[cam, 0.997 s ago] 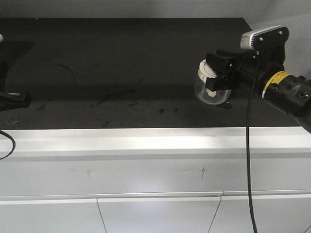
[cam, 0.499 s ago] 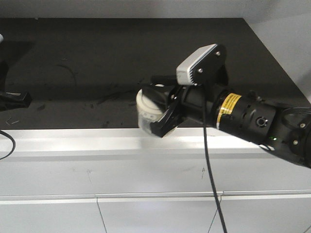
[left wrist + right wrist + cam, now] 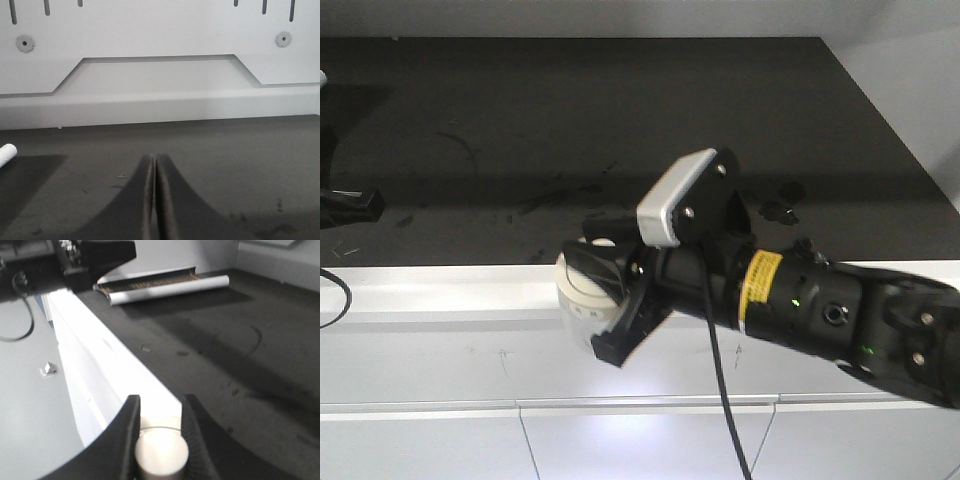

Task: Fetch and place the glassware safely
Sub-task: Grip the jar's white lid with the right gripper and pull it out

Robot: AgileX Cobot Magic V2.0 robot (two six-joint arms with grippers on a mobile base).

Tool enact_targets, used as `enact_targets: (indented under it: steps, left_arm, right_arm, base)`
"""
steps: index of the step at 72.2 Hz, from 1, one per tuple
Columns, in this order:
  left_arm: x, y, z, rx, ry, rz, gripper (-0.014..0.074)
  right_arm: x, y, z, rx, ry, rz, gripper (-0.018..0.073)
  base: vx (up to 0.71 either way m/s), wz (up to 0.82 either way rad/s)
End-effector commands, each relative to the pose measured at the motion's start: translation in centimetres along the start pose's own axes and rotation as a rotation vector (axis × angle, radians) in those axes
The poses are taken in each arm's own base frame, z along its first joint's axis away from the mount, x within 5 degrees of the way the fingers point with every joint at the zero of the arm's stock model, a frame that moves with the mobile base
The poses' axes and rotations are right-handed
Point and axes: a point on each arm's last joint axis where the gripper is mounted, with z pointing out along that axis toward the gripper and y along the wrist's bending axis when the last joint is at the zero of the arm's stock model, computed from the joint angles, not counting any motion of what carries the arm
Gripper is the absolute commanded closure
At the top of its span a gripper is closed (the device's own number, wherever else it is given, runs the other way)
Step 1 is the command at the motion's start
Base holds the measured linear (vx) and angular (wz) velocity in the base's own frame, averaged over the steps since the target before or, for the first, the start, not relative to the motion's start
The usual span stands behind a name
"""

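Glassware first: the small squat jar (image 3: 576, 296) hangs roughly upright, a little tilted, left of centre in the front view. Its wide cream-white lid faces up and a little toward the hand, with small dark marks round the rim and a dark bar of the hand crossing it. The right hand (image 3: 601, 298) pinches it, one black finger on each side. In the right wrist view those fingers (image 3: 128, 436) stand close on either side of a round cream part of the jar (image 3: 161, 455), with a thin curved rim line just above it.

The jar is off the dark top of the desk (image 3: 620, 110). It sits in front of the white front edge (image 3: 460, 292), which runs straight across the middle of the frame, with pale cabinet fronts (image 3: 640, 440) below. A black cable (image 3: 722, 400) drops from the wrist across them.

Behind the jar the desk top lies broad and dark, scuffed with scratches and small specks near its centre. A pale wall slants down the upper right corner of the frame. The left hand (image 3: 348, 205) shows at the far left margin, low over the desk, well apart from the jar. Its own view shows the left hand (image 3: 154, 200) with fingers pressed together along one seam, a white panel across the top of the frame, and a white cylinder end (image 3: 6, 154) at the left margin. A white roll (image 3: 170, 290) lies on the desk at the top of the right wrist view.
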Motion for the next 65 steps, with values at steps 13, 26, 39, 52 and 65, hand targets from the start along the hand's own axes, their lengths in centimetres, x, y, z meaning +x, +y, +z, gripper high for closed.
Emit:
enact_targets:
  steps: [13,26,39,52,65]
  left_arm:
    - [-2.1,0.1,0.0,-0.003,-0.123,-0.01,0.0594]
    - [-2.1,0.1,0.0,-0.003,-0.123,-0.01,0.0594]
    - [-2.1,0.1,0.0,-0.003,-0.123,-0.01,0.0594]
    - [-2.1,0.1,0.0,-0.003,-0.123,-0.01,0.0594]
    - [-2.1,0.1,0.0,-0.003,-0.123,-0.01,0.0594]
  right_arm:
    - [-0.7,1.8,-3.4,-0.042,-0.106,-0.007,0.0563]
    - [-0.4,2.1,-3.8,-0.055,-0.107,-0.012,0.0563]
    - [-0.5,2.1,-3.9,-0.06,-0.113,-0.013,0.0563]
    - [-0.4,2.1,-3.8,-0.058,-0.11,-0.012,0.0563]
    - [-0.4,2.1,-3.8,-0.058,-0.11,-0.012,0.0563]
  base:
    - [0.0,0.0]
    - [0.0,0.0]
    - [0.0,0.0]
    - [0.0,0.0]
    - [0.0,0.0]
